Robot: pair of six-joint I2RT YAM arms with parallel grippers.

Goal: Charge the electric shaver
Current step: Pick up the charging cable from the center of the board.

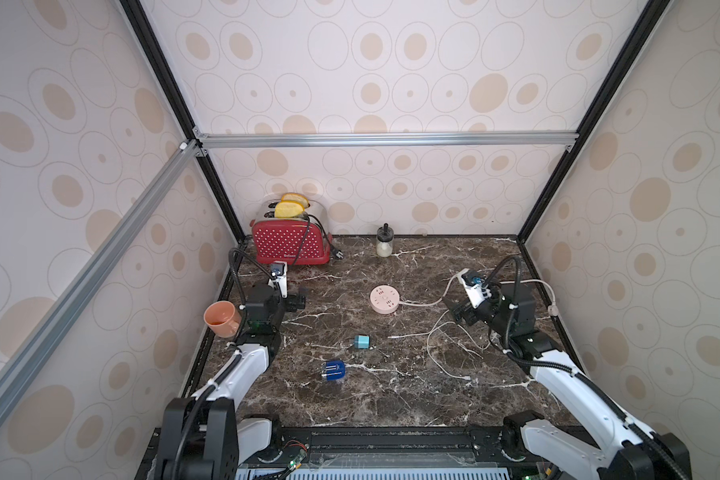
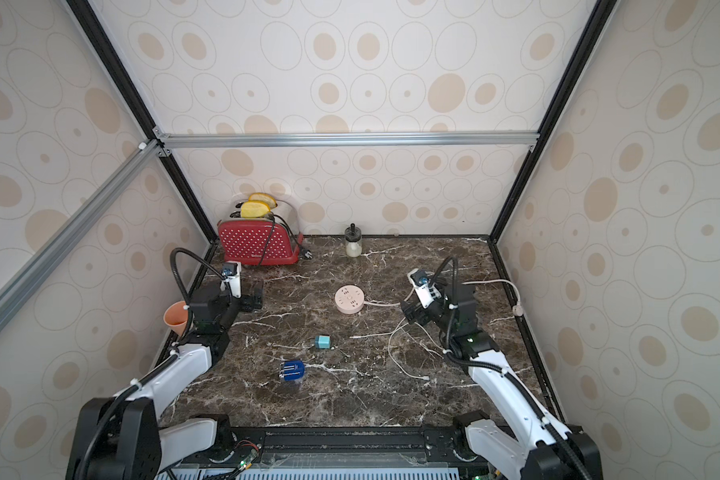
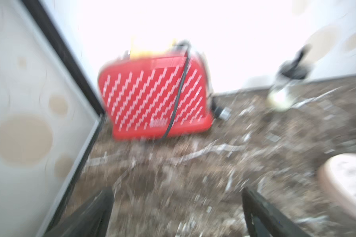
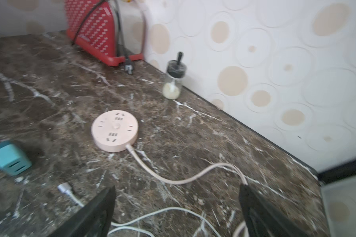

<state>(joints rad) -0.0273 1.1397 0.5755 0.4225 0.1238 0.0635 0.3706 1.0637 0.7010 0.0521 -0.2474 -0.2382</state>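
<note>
Two grippers are in view. The left gripper (image 1: 298, 300) hangs above the marble tabletop (image 1: 391, 399) at its left side, jaws spread wide with nothing between them; its wrist view is smeared with blur. Left of that arm, one orange cup (image 1: 222, 318) sits at the table's edge. In the back left corner stands one red toaster (image 1: 290, 245) with two yellow toast slices (image 1: 292, 205) in its slots and its black plug (image 1: 338, 254) lying loose beside it.

One electric shaver (image 1: 333, 371) lies flat near the front, left of centre, well apart from both grippers. One teal cube adapter (image 1: 361, 342) sits just behind it and to the right, not touching it. Further back at mid-table is one round pink socket hub (image 1: 385, 299), its cord running off right. One small glass jar (image 1: 384, 241) stands at the back wall. One thin white cable (image 1: 437, 353) loops loose on the table at right. The right gripper (image 1: 458, 309) hangs over that side, jaws also parted and empty.
</note>
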